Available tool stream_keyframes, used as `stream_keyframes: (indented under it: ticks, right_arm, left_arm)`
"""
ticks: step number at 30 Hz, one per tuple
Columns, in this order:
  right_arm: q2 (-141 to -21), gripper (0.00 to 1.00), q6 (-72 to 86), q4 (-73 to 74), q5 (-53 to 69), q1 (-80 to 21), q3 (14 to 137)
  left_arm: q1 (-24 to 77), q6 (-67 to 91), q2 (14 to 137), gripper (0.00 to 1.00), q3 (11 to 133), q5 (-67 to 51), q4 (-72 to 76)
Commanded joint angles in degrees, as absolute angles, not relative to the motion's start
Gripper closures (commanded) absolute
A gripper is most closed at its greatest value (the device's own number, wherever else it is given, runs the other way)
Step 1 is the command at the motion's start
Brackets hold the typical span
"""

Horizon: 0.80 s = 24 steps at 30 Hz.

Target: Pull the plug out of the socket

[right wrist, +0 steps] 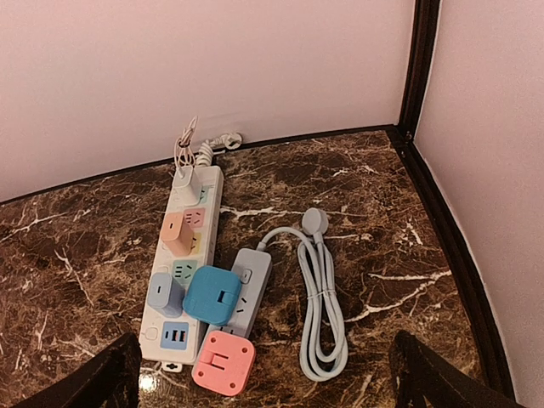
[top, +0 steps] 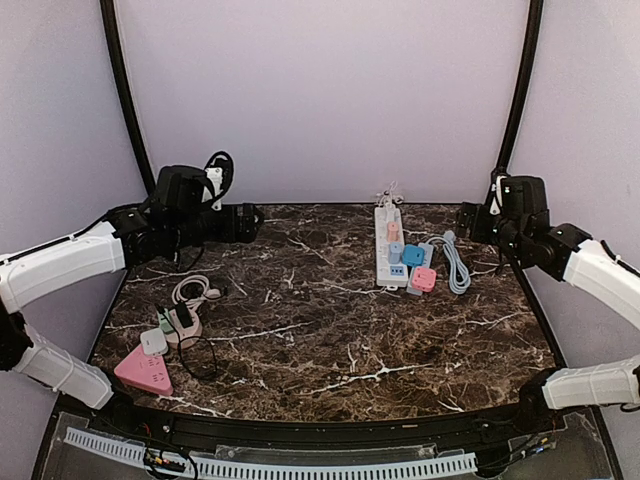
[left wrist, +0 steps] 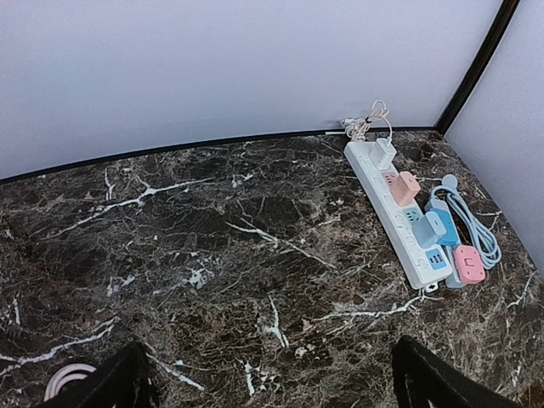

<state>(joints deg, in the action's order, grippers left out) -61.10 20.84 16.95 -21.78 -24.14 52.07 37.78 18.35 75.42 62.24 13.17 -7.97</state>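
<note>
Two arms: both are raised above the marble table, one at each far corner.
Left gripper: fingers spread wide and holding nothing, over the far left of the table, well apart from every plug.
Right gripper: fingers spread wide and holding nothing, at the far right edge, near the strips but touching none.
White power strip: lies flat at the far right-centre, running away from the arm bases toward the back wall.
Plugs in the white strip: a white plug at the far end, then a peach plug, then a pale blue plug.
Grey strip: lies just beside the white one on its right, carrying a blue plug and a pink plug.
Grey cable: folded in a long loop to the right of the grey strip.
Near left corner: a pink triangular socket, a white adapter, and a small pink strip with a black plug in it.
Pale cable coil: just behind that small strip.
</note>
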Motion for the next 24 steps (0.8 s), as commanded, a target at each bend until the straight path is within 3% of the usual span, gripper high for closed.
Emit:
stream_keyframes:
  ticks: [1, 9, 20, 24]
  right_arm:
    - [-60.76, 0.02, 20.12, 15.62, -21.41, -24.16, 51.35]
    - [-66.81, 0.01, 22.86, 11.52, -15.6, -23.34, 50.91]
    - [-82.22, 0.02, 30.72, 9.99, 5.26, -20.92, 53.25]
    - [-87.47, 0.08, 33.63, 10.37, 7.43, -20.49, 53.95]
  left_arm:
    - [35.89, 24.03, 74.56, 0.01, 64.5, 15.95, -12.34]
    - [32.62, 29.66, 77.16, 0.01, 65.8, 9.71, -11.48]
    - [32.67, 38.09, 79.1, 0.01, 61.98, -2.18, -8.49]
    - [32.68, 40.58, 80.44, 0.01, 60.6, -7.73, -5.07]
